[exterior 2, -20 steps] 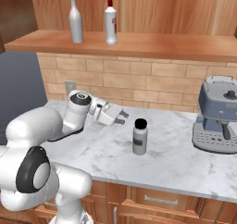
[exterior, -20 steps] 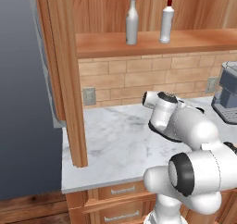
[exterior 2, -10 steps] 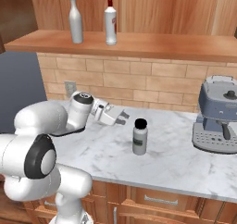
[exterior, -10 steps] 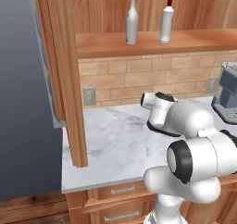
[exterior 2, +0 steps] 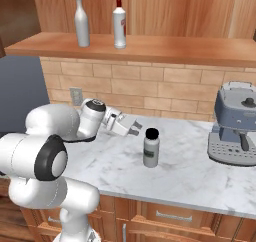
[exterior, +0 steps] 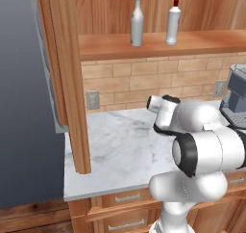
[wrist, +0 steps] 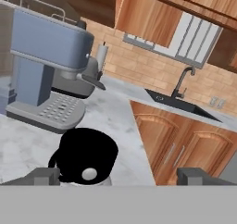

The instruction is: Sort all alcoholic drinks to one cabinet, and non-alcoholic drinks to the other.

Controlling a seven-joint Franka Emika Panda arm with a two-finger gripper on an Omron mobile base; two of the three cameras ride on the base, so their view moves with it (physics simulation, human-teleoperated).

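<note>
Two alcoholic drinks stand side by side on the open cabinet's [exterior: 96, 46] bottom shelf [exterior 2: 165, 45]: a silver-grey bottle [exterior: 137, 22] [exterior 2: 81, 22] and a white bottle with a red cap [exterior: 173, 21] [exterior 2: 119, 23]. My gripper [exterior 2: 133, 130] [wrist: 120, 177] hangs low over the counter, open and holding nothing. It is just left of a short grey bottle with a black cap [exterior 2: 151, 147]. That cap [wrist: 85, 154] lies close between and ahead of the fingertips [wrist: 44, 176]. The non-alcoholic drinks are out of view.
A blue-grey coffee machine [exterior 2: 239, 128] [wrist: 46, 56] stands on the marble counter [exterior 2: 190, 176] to the right. The cabinet's door [exterior: 67, 83] hangs open at the counter's left end. Further along the counter is a sink with a tap [wrist: 178, 100]. Drawers [exterior 2: 175, 218] sit below.
The arm's elbow has swung round and the open gripper has edged slightly right and down toward the short black-capped bottle. The bottles have not moved.
</note>
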